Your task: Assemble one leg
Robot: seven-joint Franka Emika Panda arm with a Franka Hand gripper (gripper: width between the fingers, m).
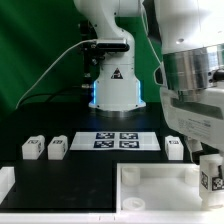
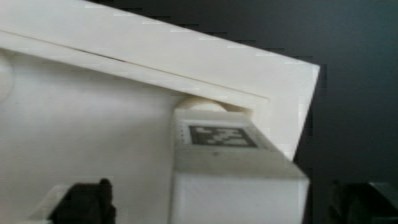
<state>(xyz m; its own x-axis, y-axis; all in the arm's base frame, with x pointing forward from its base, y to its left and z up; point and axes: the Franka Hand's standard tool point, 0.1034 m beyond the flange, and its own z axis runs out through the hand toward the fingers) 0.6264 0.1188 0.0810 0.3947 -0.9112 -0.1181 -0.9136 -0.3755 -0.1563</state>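
Observation:
A leg [image 1: 212,182] with a black-and-white tag stands at the near corner of the white tabletop [image 1: 150,190] on the exterior view's right. My gripper [image 1: 209,163] hangs right above it. In the wrist view the leg [image 2: 228,150] lies between my two dark fingers [image 2: 86,202]. Its far end meets the tabletop's [image 2: 107,110] corner by the edge. A gap shows between the one finger and the leg, so the jaws stand open around it. Two more legs [image 1: 33,148] [image 1: 57,148] lie on the exterior view's left. Another leg [image 1: 173,147] lies behind the tabletop.
The marker board [image 1: 118,140] lies in front of the robot base [image 1: 115,85]. A white block [image 1: 5,185] sits at the exterior view's left edge. My arm fills the exterior view's upper right.

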